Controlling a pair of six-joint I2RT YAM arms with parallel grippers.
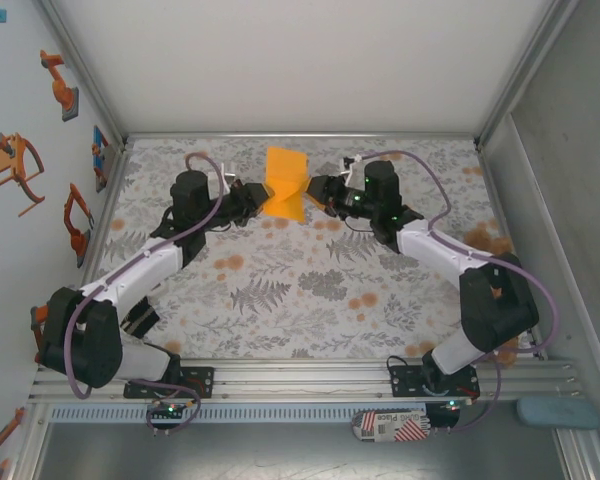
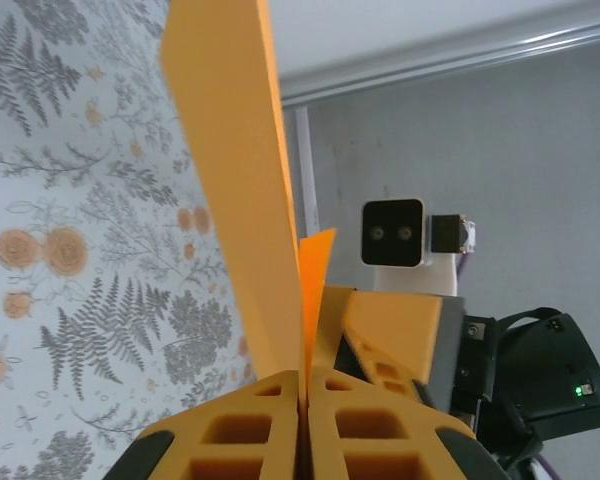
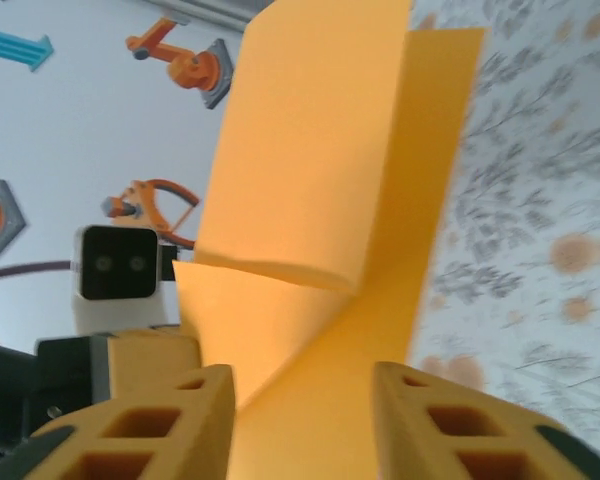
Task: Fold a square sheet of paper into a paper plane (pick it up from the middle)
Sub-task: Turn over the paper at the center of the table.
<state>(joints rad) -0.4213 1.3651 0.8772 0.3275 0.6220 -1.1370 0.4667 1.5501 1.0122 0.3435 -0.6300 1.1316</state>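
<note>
Orange-yellow paper, thin, light, floppy: square sheet of paper (image 1: 284,186) held part-folded, upper centre of frame. Your left gripper (image 2: 302,385) pinches it tight; right gripper (image 3: 305,390) parted around it. Take hold near crease, gently.

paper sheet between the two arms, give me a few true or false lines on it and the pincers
1. The left pincer is shut on the square sheet of paper. True.
2. The right pincer is clamped shut. False: its fingers stand apart, with paper between them.
3. The cloth has a leaf and flower print. True.
4. The sheet lies flat on the cloth. False: it is folded and stands up between the pincers.
</note>
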